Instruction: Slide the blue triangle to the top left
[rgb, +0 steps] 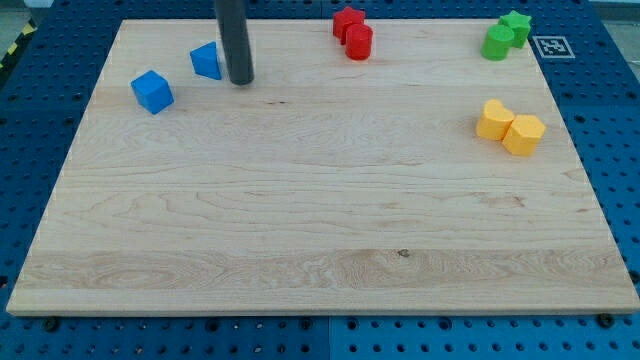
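The blue triangle (207, 60) lies near the view's top left of the wooden board (320, 230). My tip (240, 80) stands just to its right, touching or nearly touching its right edge. The rod rises straight up out of the view's top. A blue cube (152, 91) lies to the lower left of the triangle, a short gap away.
A red star (347, 21) and a red cylinder (359, 42) sit together at the top middle. A green star (516, 25) and a green cylinder (497, 42) sit at the top right. Two yellow blocks (510, 126) touch at the right.
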